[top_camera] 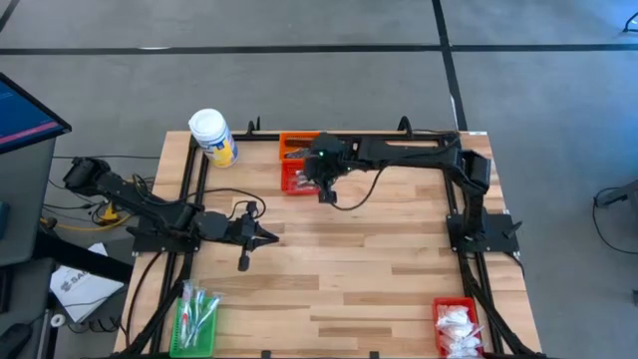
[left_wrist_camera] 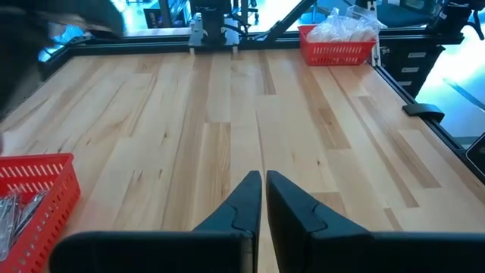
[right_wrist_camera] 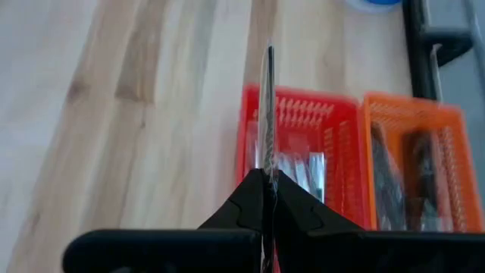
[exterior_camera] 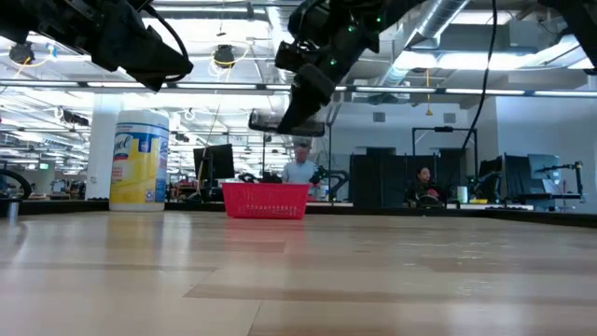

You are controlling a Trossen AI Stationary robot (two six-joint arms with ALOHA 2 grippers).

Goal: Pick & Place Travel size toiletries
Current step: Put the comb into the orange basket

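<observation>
My right gripper (right_wrist_camera: pixel 268 176) hangs over the red basket (right_wrist_camera: pixel 299 163) at the table's far edge and is shut on a silver-grey foil sachet (right_wrist_camera: pixel 268 91), which shows edge-on. More foil sachets (right_wrist_camera: pixel 303 168) lie in that basket. Dark slim tubes (right_wrist_camera: pixel 386 174) lie in the orange basket (right_wrist_camera: pixel 413 163) beside it. In the high view the right gripper (top_camera: pixel 326 194) stands at the red basket's (top_camera: pixel 295 179) near right corner. My left gripper (top_camera: pixel 261 236) waits shut over the table's left middle, holding nothing. My right gripper pinches the foil sachet near its middle (right_wrist_camera: pixel 268 163) between its two fingers. The sachet sticks out on both sides of the fingertips, thin edge toward the camera. It is lifted clear above the red basket.
The big white jar with the yellow label (top_camera: pixel 212 137) stands at the far left corner. A green basket (top_camera: pixel 194 321) with clear sticks sits at the near left, and a red basket (top_camera: pixel 457 326) with white packets at the near right. Bare wood lies between them.
</observation>
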